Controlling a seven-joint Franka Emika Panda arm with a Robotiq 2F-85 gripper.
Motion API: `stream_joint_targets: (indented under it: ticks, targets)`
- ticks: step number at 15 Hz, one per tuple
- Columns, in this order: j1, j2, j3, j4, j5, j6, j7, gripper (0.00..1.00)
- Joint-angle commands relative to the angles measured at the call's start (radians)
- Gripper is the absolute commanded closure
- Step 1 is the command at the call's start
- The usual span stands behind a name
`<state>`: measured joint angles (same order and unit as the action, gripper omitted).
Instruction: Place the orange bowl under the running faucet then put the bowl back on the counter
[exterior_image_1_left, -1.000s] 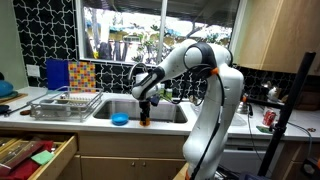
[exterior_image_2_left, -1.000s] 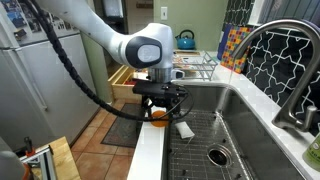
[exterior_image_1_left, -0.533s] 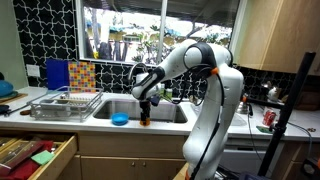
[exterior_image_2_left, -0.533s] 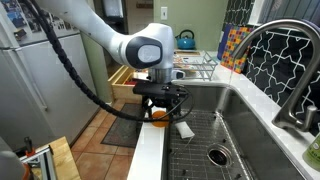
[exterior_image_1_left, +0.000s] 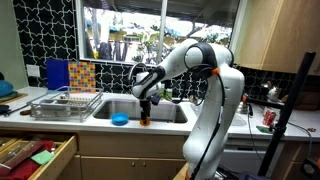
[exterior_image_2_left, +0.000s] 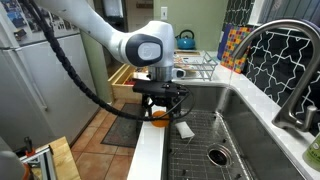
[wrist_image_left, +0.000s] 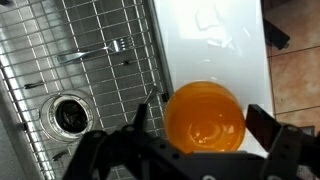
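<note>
Nothing visibly shifts from the earlier pictures: arm, claw (wrist_image_left: 200, 118) and bowl hold the same places. The orange bowl (wrist_image_left: 205, 118) sits upright on the pale table (wrist_image_left: 215, 40), on the narrow strip just beside the steel sink (wrist_image_left: 70, 60), where a fork (wrist_image_left: 105, 48) lies on the wire grid. The claw hangs directly over the bowl, one finger on each side of its rim; the jaws stand wide open and do not press the bowl. In an exterior view the arched faucet (exterior_image_2_left: 250, 48) stands well apart, across the basin, and no water stream shows. Judging by this, the bowl is at the pick-up or set-down step. If pick-up, the next move calls for a firm pinch, then a lift across the basin toward the spout.
</note>
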<state>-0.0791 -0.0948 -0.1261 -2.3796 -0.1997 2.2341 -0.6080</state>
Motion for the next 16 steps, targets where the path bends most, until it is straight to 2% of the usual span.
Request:
stream_joint_targets:
  ticks: [1,3,4,5,6,8,12,16]
  targets:
    - [0.002,-0.058,0.001,0.011,0.043,-0.086,-0.018,0.00]
    - [0.007,-0.074,-0.012,0.041,0.111,-0.158,-0.069,0.00]
    - [0.009,-0.072,-0.026,0.074,0.179,-0.236,-0.131,0.00]
    - [0.003,-0.069,-0.019,0.111,0.175,-0.339,-0.084,0.00]
    - [0.004,-0.063,-0.008,0.067,0.132,-0.225,-0.064,0.00]
    - [0.004,-0.072,-0.012,0.105,0.151,-0.313,-0.065,0.00]
    - [0.000,-0.054,-0.017,0.126,0.166,-0.326,-0.059,0.00]
    - [-0.020,0.031,-0.069,0.236,0.304,-0.433,-0.172,0.00]
